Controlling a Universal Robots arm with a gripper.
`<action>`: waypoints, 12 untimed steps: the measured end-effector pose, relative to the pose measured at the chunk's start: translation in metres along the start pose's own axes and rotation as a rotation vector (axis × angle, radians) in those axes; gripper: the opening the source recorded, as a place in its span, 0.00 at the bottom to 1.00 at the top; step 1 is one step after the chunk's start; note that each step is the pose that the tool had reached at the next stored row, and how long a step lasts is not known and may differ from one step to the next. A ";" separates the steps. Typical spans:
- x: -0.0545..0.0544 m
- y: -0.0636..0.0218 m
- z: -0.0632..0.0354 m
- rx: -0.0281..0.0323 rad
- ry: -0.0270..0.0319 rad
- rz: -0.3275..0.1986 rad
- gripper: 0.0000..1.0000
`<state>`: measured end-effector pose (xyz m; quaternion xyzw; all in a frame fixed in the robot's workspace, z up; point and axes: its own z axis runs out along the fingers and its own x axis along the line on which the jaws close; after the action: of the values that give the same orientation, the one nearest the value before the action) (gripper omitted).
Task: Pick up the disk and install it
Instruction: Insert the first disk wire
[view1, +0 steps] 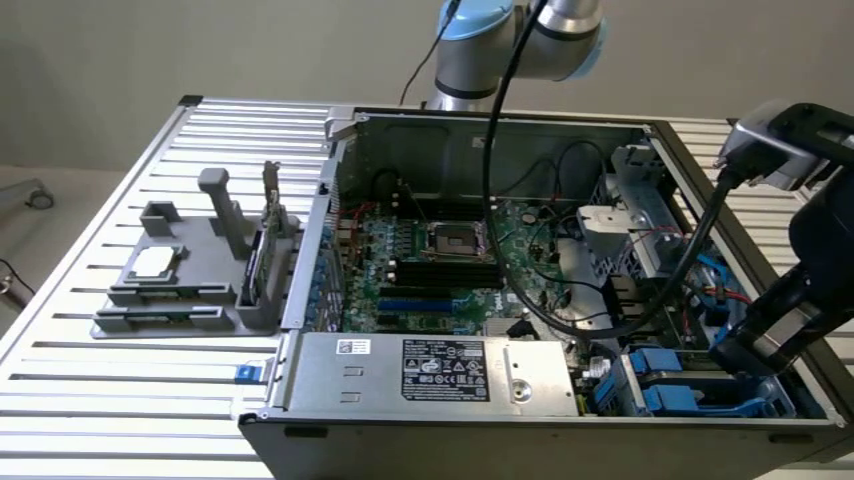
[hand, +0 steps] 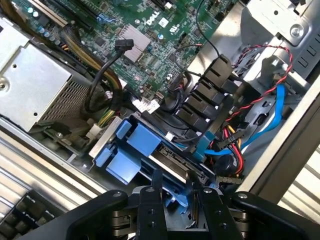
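Lettering (hand: 158, 21) on motherboard (hand: 175, 55) reads "Dell" — claw (hand: 175, 176) clasps disk (hand: 167, 162).

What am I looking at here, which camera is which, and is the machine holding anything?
A single robot arm works over an open computer case on a slatted metal table. One picture comes from a camera standing off the arm; the other from a camera on its wrist, looking past the gripper into the case. Beside the case sits a grey holder with a small square chip. The fingers are shut on the disk, a blue-framed drive, down beside blue plastic carriers.
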<state>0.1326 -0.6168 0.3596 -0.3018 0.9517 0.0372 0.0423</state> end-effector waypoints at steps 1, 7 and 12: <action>0.000 0.0000 0.0000 0.0016 -0.0007 0.016 0.33; 0.000 0.0000 0.0000 0.0106 -0.0043 0.107 0.33; 0.000 0.0000 0.0000 0.0181 -0.0073 0.182 0.33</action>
<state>0.1326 -0.6168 0.3596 -0.2136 0.9753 0.0335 0.0449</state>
